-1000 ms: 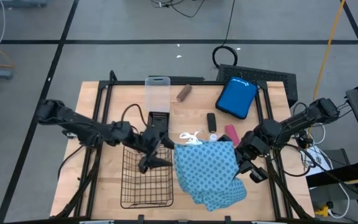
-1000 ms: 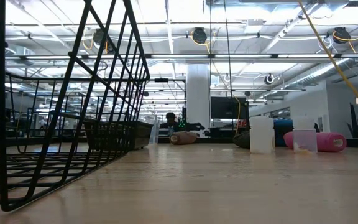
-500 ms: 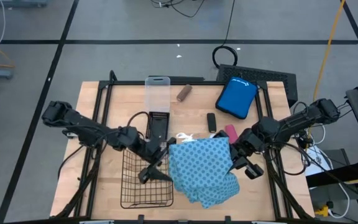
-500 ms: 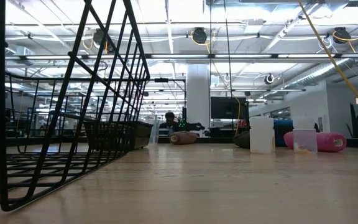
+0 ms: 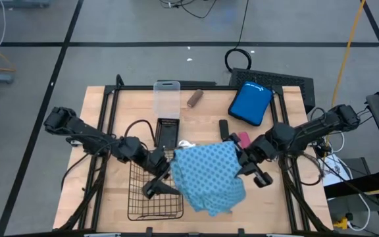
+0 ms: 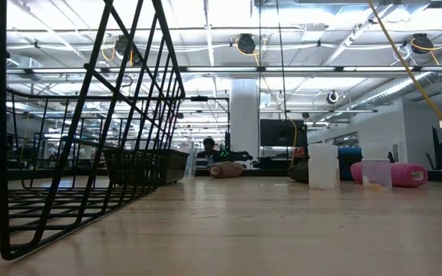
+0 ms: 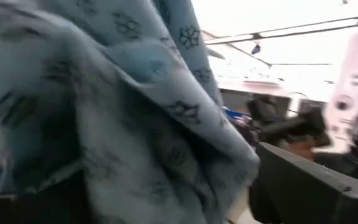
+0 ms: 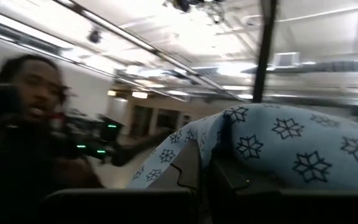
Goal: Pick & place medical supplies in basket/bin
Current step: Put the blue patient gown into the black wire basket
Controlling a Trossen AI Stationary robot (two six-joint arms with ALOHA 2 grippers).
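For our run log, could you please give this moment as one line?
step: carrying cloth toward basket | left gripper: open | right gripper: gripping cloth | basket: empty

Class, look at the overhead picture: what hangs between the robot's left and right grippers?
In the high view, the teal patterned cloth stretches between left gripper and right gripper.

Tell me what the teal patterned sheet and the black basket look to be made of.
Teal patterned sheet: soft matte fabric, judging by its drape and folds. Rectangular black basket: thin wire grid, probably dark-coated metal; table shows through it.
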